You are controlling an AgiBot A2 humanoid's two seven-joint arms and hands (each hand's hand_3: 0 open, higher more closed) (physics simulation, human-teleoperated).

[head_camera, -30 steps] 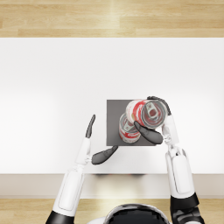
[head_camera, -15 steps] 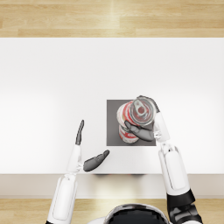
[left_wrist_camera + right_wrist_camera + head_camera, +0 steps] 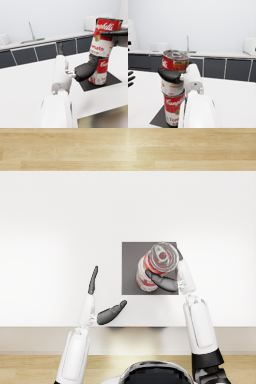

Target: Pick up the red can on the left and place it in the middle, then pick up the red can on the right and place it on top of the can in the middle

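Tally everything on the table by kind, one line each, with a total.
Red soup cans: 2, the lower can standing on the mat and the upper can held by the right hand on top of it, tilted.
Dark grey mats: 1, the mat.
Total: 3 things.

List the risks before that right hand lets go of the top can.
1. The upper can looks tilted on the lower can; released like this, it may slide off.
2. The right hand grips the upper can, so pulling away may drag it.
3. A fall could knock the lower can off the dark mat.
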